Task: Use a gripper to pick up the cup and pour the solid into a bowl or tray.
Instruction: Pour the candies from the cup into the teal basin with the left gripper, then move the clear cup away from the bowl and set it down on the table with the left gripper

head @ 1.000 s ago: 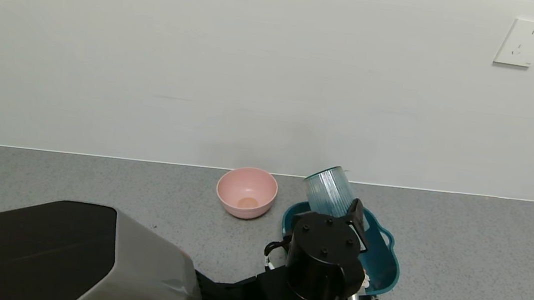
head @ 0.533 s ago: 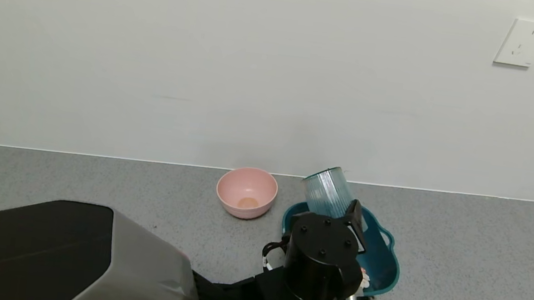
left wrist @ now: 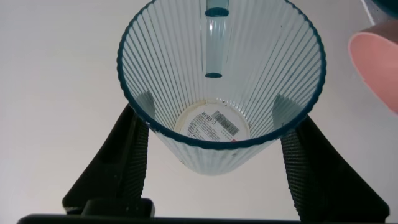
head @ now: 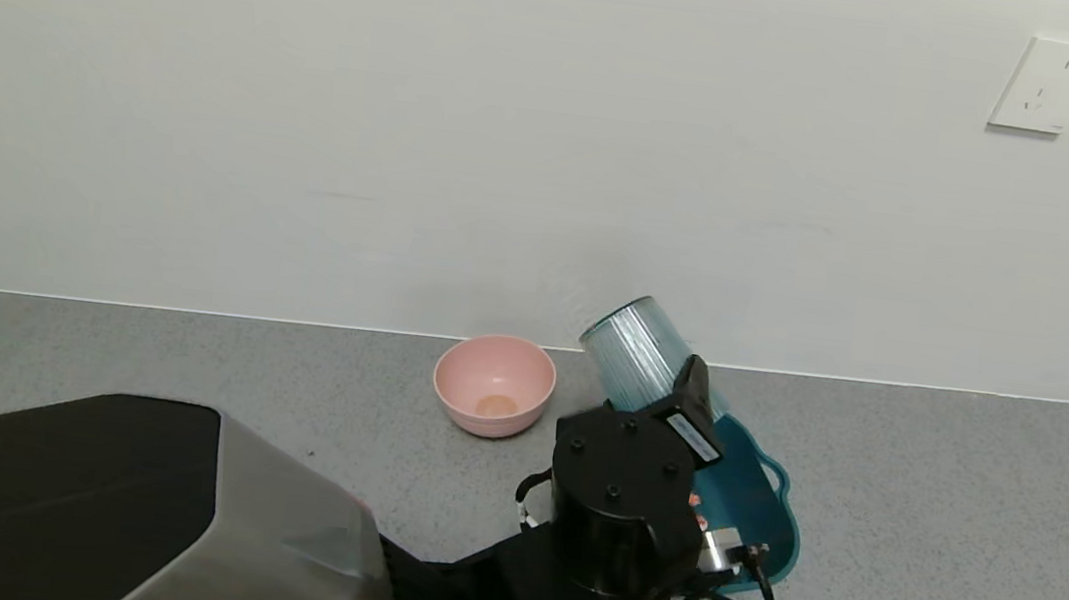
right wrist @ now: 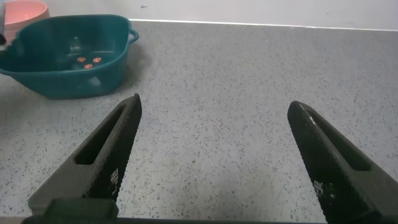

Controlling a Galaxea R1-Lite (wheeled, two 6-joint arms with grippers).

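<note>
My left gripper (head: 655, 406) is shut on the translucent blue-green ribbed cup (head: 634, 354) and holds it in the air over the near-left part of the dark teal tray (head: 757, 512). The cup is tipped, base up and towards the wall. In the left wrist view the cup (left wrist: 186, 74) sits between my left gripper (left wrist: 217, 155) fingers; its inside is empty, with only a label on the bottom. A few orange-red pieces of the solid (right wrist: 88, 62) lie in the tray (right wrist: 62, 84). My right gripper (right wrist: 214, 106) is open over bare counter, right of the tray.
A pink bowl (head: 492, 386) stands left of the tray, near the wall; it also shows in the left wrist view (left wrist: 376, 56) and the right wrist view (right wrist: 25, 9). The grey speckled counter (head: 973, 511) ends at the white wall, which has a socket (head: 1047, 85).
My left gripper has lifted the cup and carried it a little to the left, turning it back towards upright. The tray and pink bowl have not moved.
</note>
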